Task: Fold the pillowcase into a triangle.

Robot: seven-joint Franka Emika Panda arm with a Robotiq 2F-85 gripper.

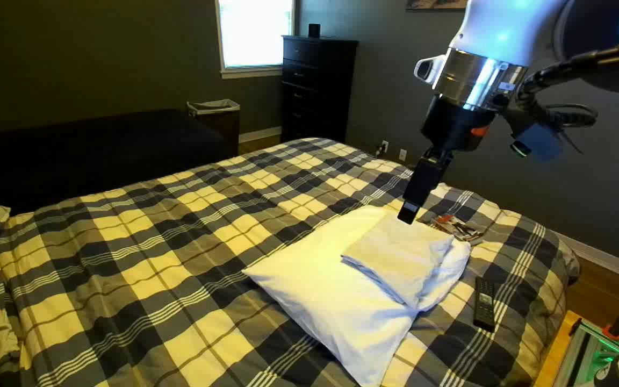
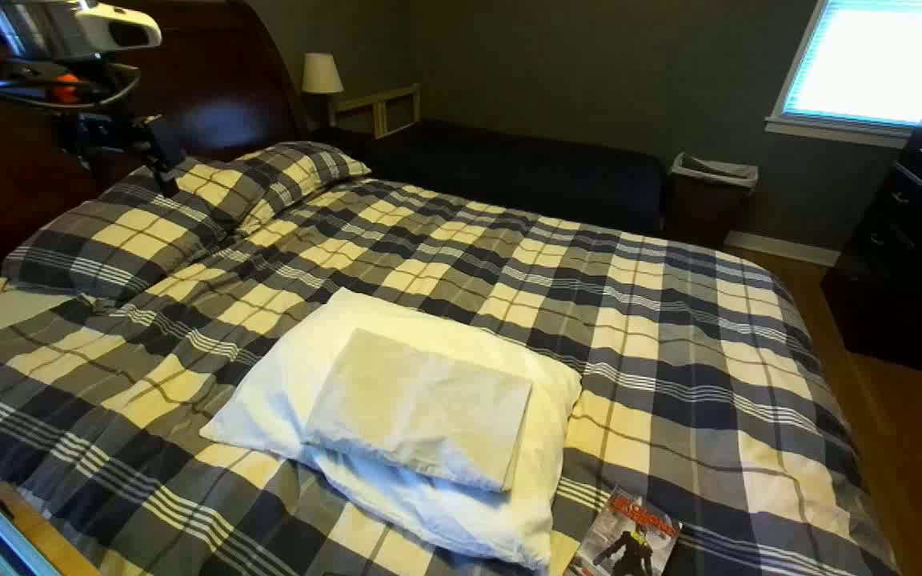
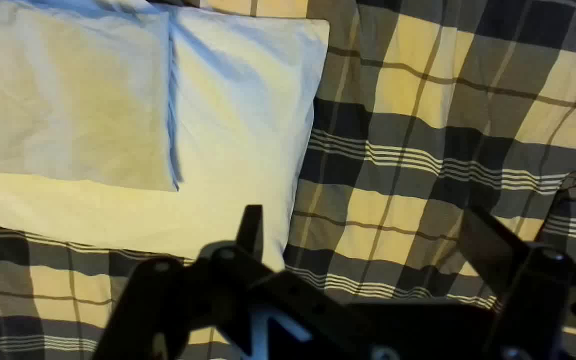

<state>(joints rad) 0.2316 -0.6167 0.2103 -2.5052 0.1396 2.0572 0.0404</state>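
The pillowcase (image 1: pixel 398 252) is a folded, off-white cloth, roughly rectangular, lying flat with soft creases. It rests on a larger white pillow (image 1: pixel 315 285) on the bed. The pillowcase also shows on the pillow in an exterior view (image 2: pixel 421 408) and at the upper left of the wrist view (image 3: pixel 68 100), where its left end is cut off. My gripper (image 3: pixel 361 220) is open and empty, its fingers wide apart. It hangs above the bed, over the pillow's edge and the bedspread in the wrist view, apart from the pillowcase. The gripper also shows in an exterior view (image 1: pixel 408 214).
The plaid bedspread (image 1: pixel 153 269) covers the bed. A remote control (image 1: pixel 484 304) and a printed case or booklet (image 2: pixel 631 536) lie near the pillow. Plaid pillows (image 2: pixel 141 224) stand by the headboard (image 2: pixel 213 88). A dresser (image 1: pixel 317 86) and a hamper (image 2: pixel 713 192) stand beyond.
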